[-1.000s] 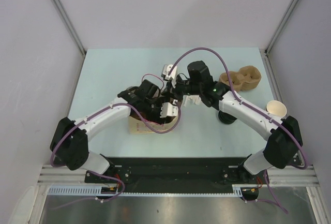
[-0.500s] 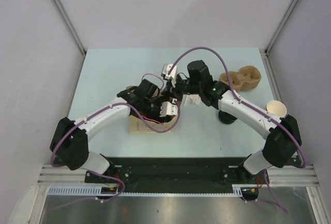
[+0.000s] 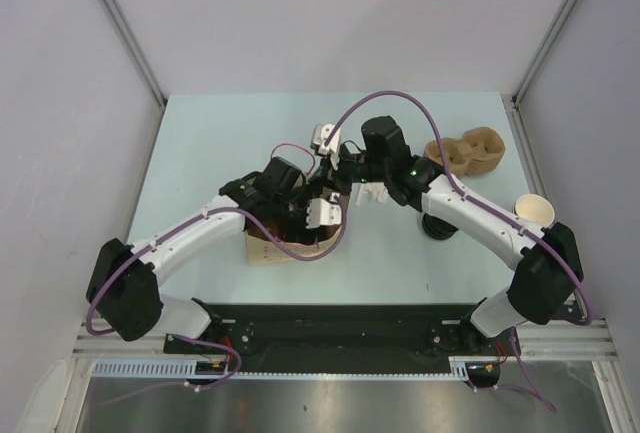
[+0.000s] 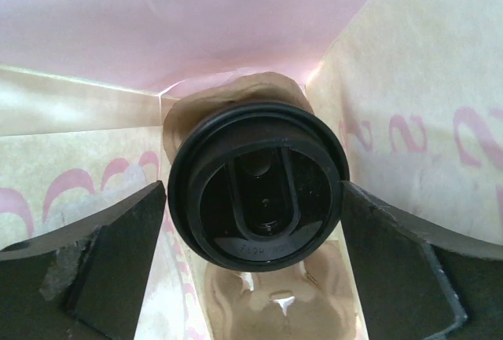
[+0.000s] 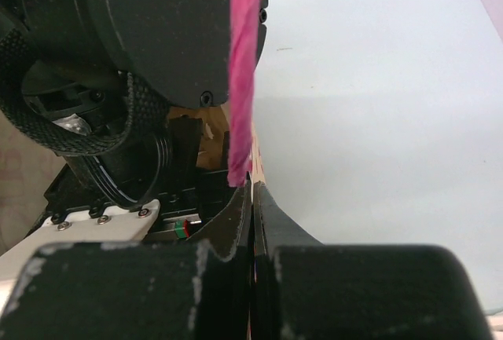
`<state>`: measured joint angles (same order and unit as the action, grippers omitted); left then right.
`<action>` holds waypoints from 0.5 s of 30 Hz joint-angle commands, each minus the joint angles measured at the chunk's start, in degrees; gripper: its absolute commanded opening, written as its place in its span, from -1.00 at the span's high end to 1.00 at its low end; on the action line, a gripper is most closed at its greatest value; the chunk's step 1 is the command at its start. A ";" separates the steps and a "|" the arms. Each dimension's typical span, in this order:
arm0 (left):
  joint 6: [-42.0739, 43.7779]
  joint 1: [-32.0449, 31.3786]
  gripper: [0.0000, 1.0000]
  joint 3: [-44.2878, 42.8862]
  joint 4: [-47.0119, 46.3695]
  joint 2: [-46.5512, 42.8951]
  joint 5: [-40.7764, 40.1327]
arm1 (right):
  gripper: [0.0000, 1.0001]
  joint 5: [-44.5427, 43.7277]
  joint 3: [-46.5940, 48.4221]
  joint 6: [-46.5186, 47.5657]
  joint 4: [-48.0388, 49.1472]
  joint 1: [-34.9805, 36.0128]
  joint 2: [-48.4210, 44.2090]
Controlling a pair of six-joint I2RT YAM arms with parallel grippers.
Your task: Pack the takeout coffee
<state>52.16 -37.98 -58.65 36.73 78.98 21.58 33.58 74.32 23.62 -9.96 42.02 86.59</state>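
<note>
Pale green table (image 3: 220,143) between plain white walls, with a kraft paper bag (image 3: 268,249) standing open near its middle. My left gripper (image 4: 254,196) reaches down into that bag from above. Deep inside, the takeout coffee (image 4: 259,187) stands upright, its black lid facing up, seated in a moulded pulp tray (image 4: 271,305) on the bag's floor. The cup sits squarely between my left fingers (image 4: 118,254), one at each side of the lid's rim. They are so close to the rim that I cannot tell whether they press on it or only flank it.

My right gripper (image 5: 251,199) is at the bag's far right corner, above its mouth, with the jaws clenched together on the bag's pink handle (image 5: 242,65), which runs up from the fingertips.

Well to the right of the bag lies a brown pulp cup carrier (image 3: 465,151). Nearer than it, further right still, a lidless paper cup (image 3: 535,211) stands at the table's edge.
</note>
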 commanded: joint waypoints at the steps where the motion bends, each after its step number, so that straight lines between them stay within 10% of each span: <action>1: -1.01 0.27 -0.93 -2.07 -4.13 -4.62 -0.67 | 1.00 0.96 0.03 0.11 -5.25 0.26 0.43; 15: -0.31 0.18 -0.99 -5.33 1.76 -6.03 3.55 | 1.00 -2.12 0.03 2.22 -6.04 0.25 0.25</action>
<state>51.88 -38.13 -59.31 41.06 77.43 21.80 33.74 74.41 24.43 -9.56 42.52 86.56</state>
